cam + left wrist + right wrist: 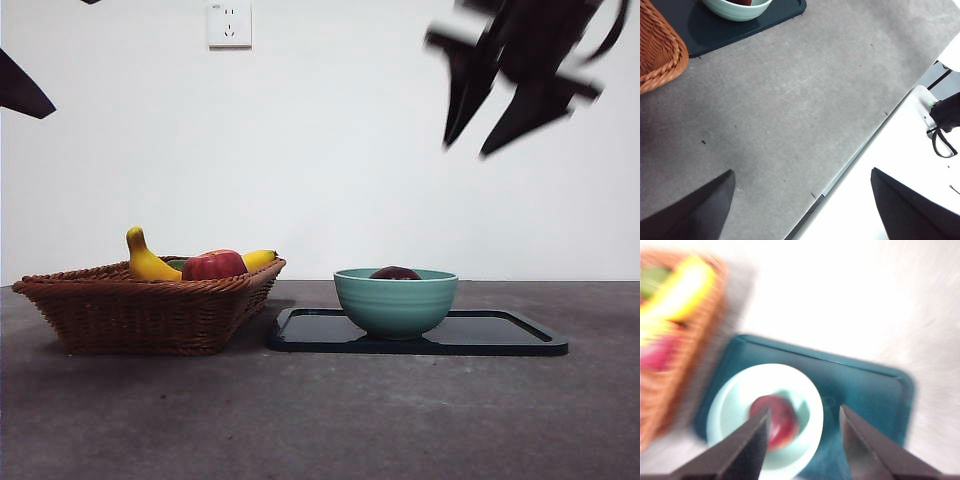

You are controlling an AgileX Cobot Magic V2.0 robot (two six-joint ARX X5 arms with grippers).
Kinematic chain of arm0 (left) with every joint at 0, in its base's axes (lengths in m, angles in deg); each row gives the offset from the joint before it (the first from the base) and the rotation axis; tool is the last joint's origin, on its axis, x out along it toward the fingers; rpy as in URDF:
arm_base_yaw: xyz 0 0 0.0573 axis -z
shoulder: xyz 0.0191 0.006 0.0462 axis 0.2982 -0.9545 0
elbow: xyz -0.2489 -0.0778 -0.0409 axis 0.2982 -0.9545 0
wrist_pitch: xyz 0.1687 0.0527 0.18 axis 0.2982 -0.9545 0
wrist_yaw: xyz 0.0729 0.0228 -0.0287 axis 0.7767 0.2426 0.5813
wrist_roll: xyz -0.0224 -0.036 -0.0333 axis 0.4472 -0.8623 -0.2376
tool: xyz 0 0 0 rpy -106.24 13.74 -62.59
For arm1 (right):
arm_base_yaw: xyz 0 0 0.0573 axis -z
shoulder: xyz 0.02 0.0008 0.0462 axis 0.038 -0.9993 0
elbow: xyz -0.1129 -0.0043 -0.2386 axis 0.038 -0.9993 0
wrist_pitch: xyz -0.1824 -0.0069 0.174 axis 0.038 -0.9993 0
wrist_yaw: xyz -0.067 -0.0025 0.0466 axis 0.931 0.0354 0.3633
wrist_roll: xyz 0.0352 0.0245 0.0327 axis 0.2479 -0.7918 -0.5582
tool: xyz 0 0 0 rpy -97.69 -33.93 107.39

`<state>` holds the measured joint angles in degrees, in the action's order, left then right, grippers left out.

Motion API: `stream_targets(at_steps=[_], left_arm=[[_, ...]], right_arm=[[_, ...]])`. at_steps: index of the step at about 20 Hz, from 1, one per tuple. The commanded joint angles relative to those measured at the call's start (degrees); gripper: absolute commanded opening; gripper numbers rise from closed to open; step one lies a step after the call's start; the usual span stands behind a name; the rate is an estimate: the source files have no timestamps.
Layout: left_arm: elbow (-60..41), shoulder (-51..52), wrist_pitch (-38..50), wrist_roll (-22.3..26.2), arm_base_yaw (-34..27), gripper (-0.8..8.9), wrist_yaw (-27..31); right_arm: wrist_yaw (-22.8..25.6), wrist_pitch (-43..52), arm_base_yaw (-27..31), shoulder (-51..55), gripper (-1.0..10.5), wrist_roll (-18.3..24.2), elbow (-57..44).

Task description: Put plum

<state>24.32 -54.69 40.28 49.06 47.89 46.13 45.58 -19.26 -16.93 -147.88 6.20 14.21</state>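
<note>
The plum (395,273) lies in the green bowl (395,303); right gripper (500,125) above, jaws apart, empty.

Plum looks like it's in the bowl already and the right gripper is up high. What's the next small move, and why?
Probably just lift the right gripper further clear and park it. The plum already lies inside the green bowl on the dark tray, and the open jaws hold nothing, high above the table. The left gripper waits, open, over bare table, so nothing seems left to carry.

Left tool (800,210) open above grey table (790,110); bowl (737,7) on tray (710,30).
</note>
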Motion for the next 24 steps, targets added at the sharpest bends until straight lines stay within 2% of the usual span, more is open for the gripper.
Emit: stream_targets(at_steps=[1, 5, 11, 15, 19, 24], left_arm=[[0.55, -0.26, 0.74, 0.24, 0.26, 4.29, -0.09], [0.55, -0.26, 0.76, 0.26, 0.26, 4.29, -0.09], [0.55, -0.26, 0.74, 0.24, 0.26, 4.29, -0.11], [0.55, -0.26, 0.76, 0.24, 0.26, 4.29, -0.09], [0.55, -0.26, 0.74, 0.22, 0.26, 4.29, -0.09], [0.55, -0.26, 0.72, 0.2, 0.26, 4.29, -0.11]], right_arm=[[-0.5, -5.64, -1.11, 6.47, 2.2, 2.23, 1.03], [-0.44, -14.67, -3.43, 18.75, 2.2, 2.71, 0.0], [-0.52, -16.11, -9.51, 37.46, 2.2, 1.55, -12.26], [-4.46, -16.24, -12.26, 46.97, 2.2, -1.57, -22.05], [-6.97, -16.35, -13.05, 52.33, 2.2, -3.06, -28.11], [-6.97, -16.63, -13.05, 52.74, 2.2, -3.08, -28.46]])
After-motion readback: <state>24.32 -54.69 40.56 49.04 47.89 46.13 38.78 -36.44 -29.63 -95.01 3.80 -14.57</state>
